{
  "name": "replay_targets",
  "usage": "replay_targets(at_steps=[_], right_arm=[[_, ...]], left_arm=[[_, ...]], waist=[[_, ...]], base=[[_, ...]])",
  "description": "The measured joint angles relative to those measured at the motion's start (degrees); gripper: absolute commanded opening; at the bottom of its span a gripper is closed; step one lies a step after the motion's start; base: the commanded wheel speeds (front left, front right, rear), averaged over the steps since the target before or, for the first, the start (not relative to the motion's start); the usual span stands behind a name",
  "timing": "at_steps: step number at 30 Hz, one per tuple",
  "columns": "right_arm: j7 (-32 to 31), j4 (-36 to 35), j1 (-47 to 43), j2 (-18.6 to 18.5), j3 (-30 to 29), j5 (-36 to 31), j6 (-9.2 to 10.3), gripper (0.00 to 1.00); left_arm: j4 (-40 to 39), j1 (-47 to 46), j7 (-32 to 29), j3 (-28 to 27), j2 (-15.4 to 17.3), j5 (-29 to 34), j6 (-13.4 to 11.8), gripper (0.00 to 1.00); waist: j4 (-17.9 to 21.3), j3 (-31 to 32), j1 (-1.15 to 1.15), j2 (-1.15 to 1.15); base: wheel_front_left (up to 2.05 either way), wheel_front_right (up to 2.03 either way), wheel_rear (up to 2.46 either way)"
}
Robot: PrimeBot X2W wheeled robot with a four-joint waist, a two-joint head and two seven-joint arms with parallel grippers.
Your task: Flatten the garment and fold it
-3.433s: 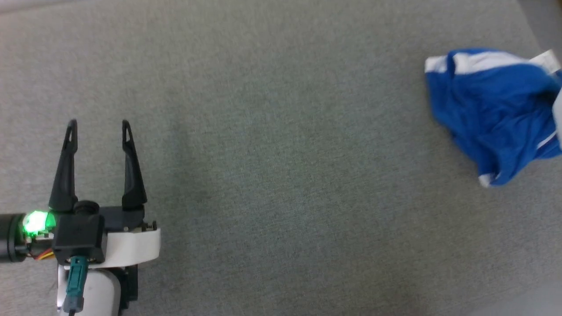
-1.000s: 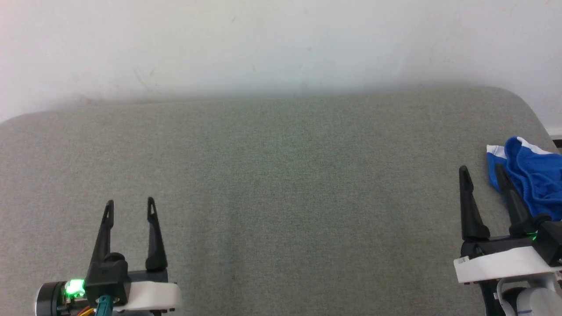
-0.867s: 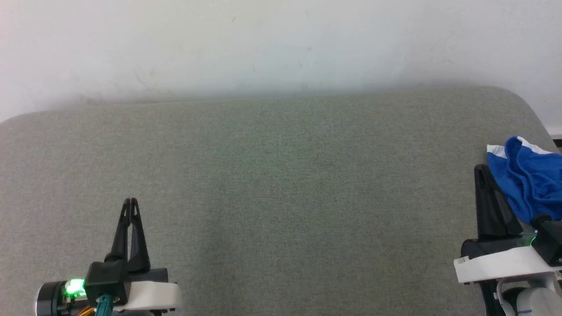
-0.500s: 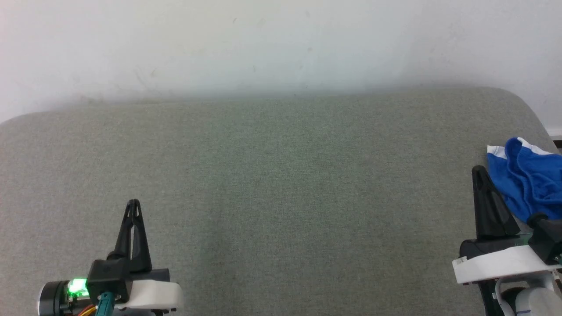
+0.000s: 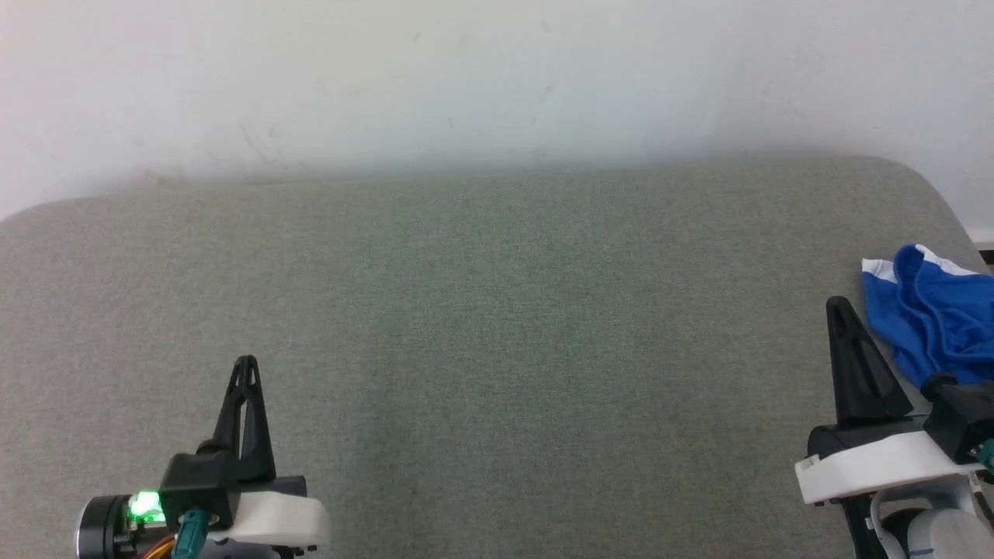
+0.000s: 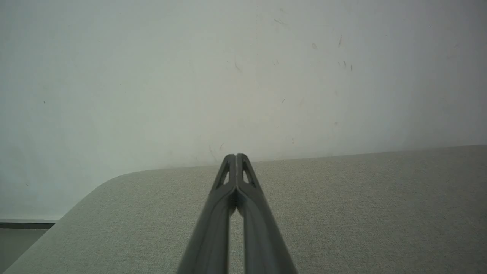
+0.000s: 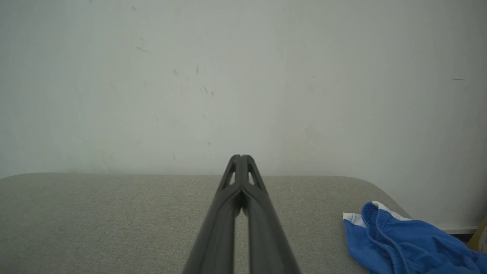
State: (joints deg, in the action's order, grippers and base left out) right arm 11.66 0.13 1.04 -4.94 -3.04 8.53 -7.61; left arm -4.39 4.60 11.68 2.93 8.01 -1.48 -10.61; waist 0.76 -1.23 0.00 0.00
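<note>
The garment [image 5: 936,318], bright blue with a white edge, lies crumpled at the far right of the grey padded surface [image 5: 497,326]; the frame's right edge cuts it off. In the right wrist view the garment [image 7: 411,243] sits low on the right. My right gripper [image 5: 837,304] is just left of the heap, fingers pressed together and empty, apart from the cloth. In its own view the right gripper [image 7: 239,156] points at the wall. My left gripper [image 5: 247,362] rests at the lower left, shut and empty, and its wrist view shows the left gripper [image 6: 236,156] tips touching.
A pale wall [image 5: 497,78] rises right behind the surface's far edge. The surface's rounded right corner [image 5: 932,186] lies just beyond the garment, and its rounded left corner [image 6: 99,186] appears in the left wrist view, with a strip of floor below.
Both grippers closed from wide open to shut, gripping nothing. Since the oldest frame the camera has tilted up, bringing the wall and right gripper into view. The garment has not moved in the last second.
</note>
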Motion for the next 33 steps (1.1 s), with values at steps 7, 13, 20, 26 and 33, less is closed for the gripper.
replay_targets(at_steps=[7,13,20,26,33], right_arm=[[-0.6,0.01,-0.01,0.18,0.21,-0.58,0.0,0.0],[-1.42,0.01,-0.01,0.31,0.43,-1.08,0.0,0.0],[-2.13,0.0,-0.01,0.43,0.77,-1.62,0.0,0.0],[-2.9,0.0,-0.02,0.57,0.99,-1.82,0.0,0.0],[-3.66,0.0,-0.03,0.69,1.16,-2.69,0.0,0.0]], left_arm=[[0.25,-0.04,-0.66,-0.19,-0.41,0.0,0.55,0.0],[0.52,-0.2,-1.31,-0.35,-0.62,0.01,1.09,0.0],[0.9,-0.38,-2.23,-0.59,-0.86,0.03,2.08,0.0],[1.22,-0.55,-2.93,-0.74,-1.16,0.05,2.58,0.0],[1.46,-1.07,-3.7,-0.89,-1.57,0.07,3.38,0.0]], waist=[[-0.05,0.09,0.0,0.0],[-0.1,0.16,0.0,0.0],[-0.15,0.24,0.0,0.0],[-0.2,0.32,0.0,0.0],[-0.25,0.4,0.0,0.0]], base=[[0.0,0.0,0.0],[0.0,0.0,0.0],[0.0,0.0,0.0],[0.0,0.0,0.0],[0.0,0.0,0.0]])
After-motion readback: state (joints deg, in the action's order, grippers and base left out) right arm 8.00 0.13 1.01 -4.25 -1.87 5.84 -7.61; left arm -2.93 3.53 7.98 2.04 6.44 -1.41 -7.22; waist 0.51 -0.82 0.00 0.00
